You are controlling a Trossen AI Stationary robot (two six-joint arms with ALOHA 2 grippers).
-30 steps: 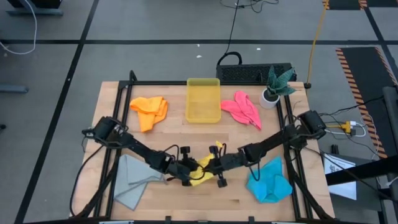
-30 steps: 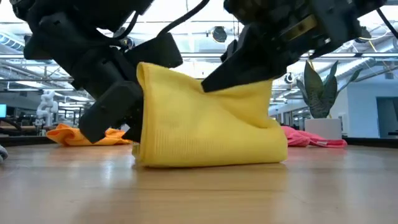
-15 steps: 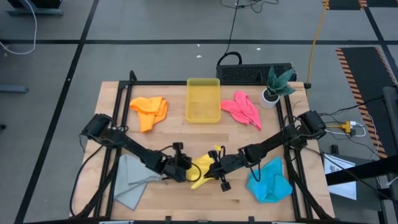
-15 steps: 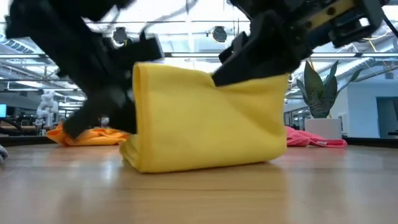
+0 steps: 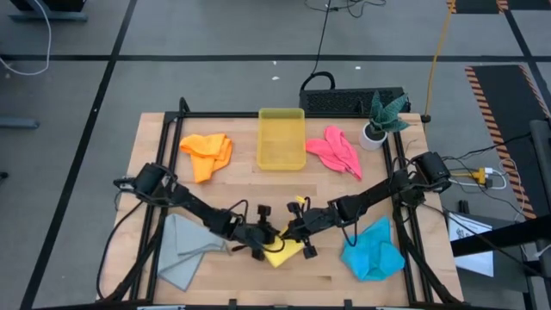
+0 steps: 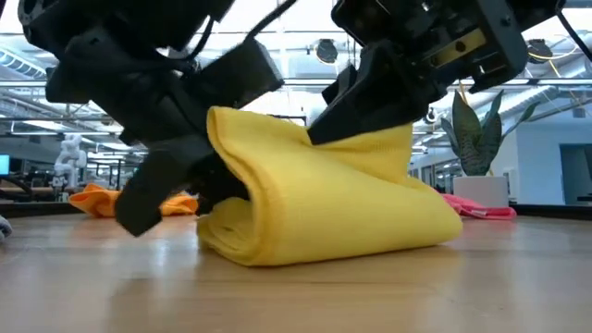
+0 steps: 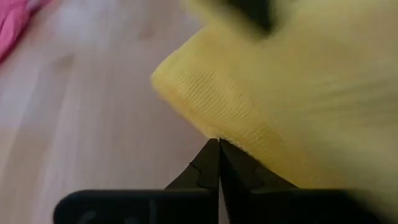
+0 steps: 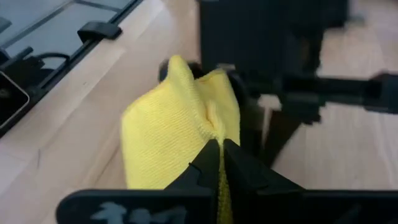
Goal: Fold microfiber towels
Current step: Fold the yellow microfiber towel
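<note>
You have the soft yellow microfiber towel [image 5: 281,251] near the front middle of the wooden table [image 5: 241,185], pinched from both sides: the left gripper [image 5: 261,242] is clamped tight on its left edge, the right gripper [image 5: 295,231] clamped on what looks like its upper right corner, the cloth draped in a fold between them.

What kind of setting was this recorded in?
Probably a robotics lab or open industrial workspace: a wooden table in a black frame on grey taped floor, cables trailing off, and ceiling ducts and strip lights behind.
</note>
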